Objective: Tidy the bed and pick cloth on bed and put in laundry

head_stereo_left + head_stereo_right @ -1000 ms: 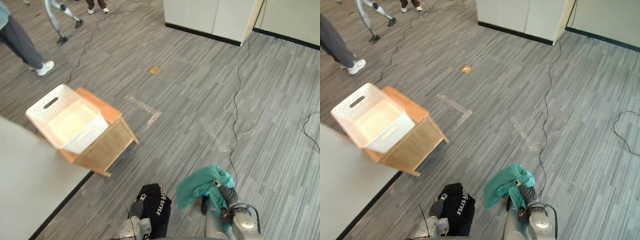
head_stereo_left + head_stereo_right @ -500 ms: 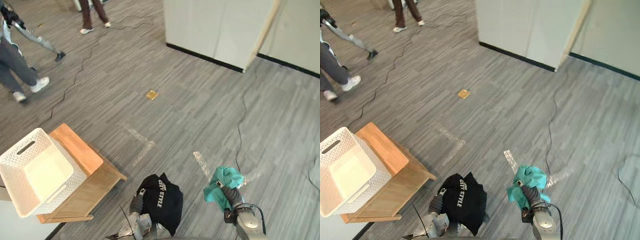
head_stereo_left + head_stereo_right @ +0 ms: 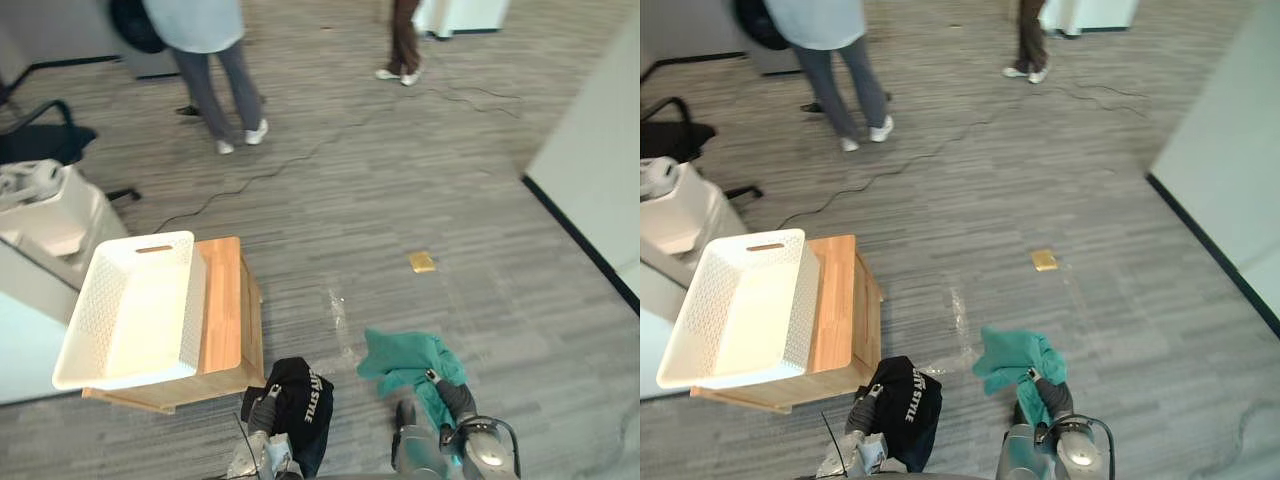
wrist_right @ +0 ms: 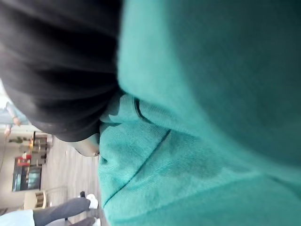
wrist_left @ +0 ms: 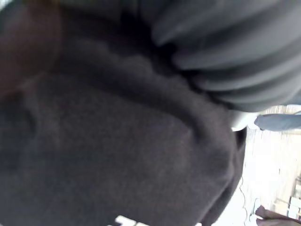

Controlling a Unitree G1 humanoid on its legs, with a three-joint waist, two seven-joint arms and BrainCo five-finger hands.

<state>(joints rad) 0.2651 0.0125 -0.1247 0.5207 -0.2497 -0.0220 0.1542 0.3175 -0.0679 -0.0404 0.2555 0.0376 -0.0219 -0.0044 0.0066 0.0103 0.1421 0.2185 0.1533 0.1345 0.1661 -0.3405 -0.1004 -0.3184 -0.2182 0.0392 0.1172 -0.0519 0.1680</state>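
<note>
Teal, soft knit cloth (image 3: 402, 362) bunches over the right hand (image 3: 456, 398) and spills forward and to the left of it in loose folds. In the right wrist view its fine weave and a dark seam line press against the hand's ribbed cover. This hand is clenched.

The black cloth (image 3: 304, 398) is draped over the left hand (image 3: 265, 411) and hangs just to its right in a crumpled lump. The left wrist view shows its matte, slightly fuzzy surface against the ribbed cover. White block lettering runs down the cloth, reading "CITY STYLE". Here too the hand is clenched. The two cloths hang apart, black to the left of teal.

Ahead and to the left of the left hand sits a white plastic laundry basket (image 3: 188, 300). It is rectangular, with perforated walls and a slot handle, and rests on a low wooden stand (image 3: 226, 300), overhanging the stand's left edge.

Grey striped carpet (image 3: 480, 190) lies beneath, with a small tan square (image 3: 422, 262) ahead of the right hand. Far ahead stand a person's legs (image 3: 228, 95).
</note>
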